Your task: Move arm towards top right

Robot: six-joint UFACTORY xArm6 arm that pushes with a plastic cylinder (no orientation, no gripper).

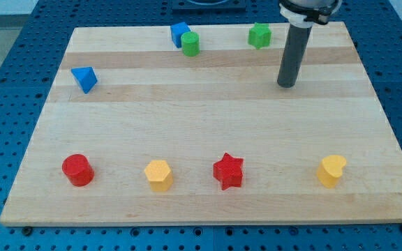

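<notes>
My tip (285, 84) rests on the wooden board (208, 118) in the upper right part of the view. The rod rises from it to the view's top edge. A green star-like block (259, 35) lies up and to the left of the tip, apart from it. A green cylinder (190, 44) touches a blue block (179, 33) near the top middle. A blue triangular block (84, 79) lies at the upper left. Along the bottom stand a red cylinder (77, 169), a yellow hexagonal block (158, 174), a red star (228, 171) and a yellow heart-like block (331, 171).
The board lies on a blue perforated table (5, 63). The board's right edge (372, 90) is to the right of my tip and its top edge just above the green star-like block.
</notes>
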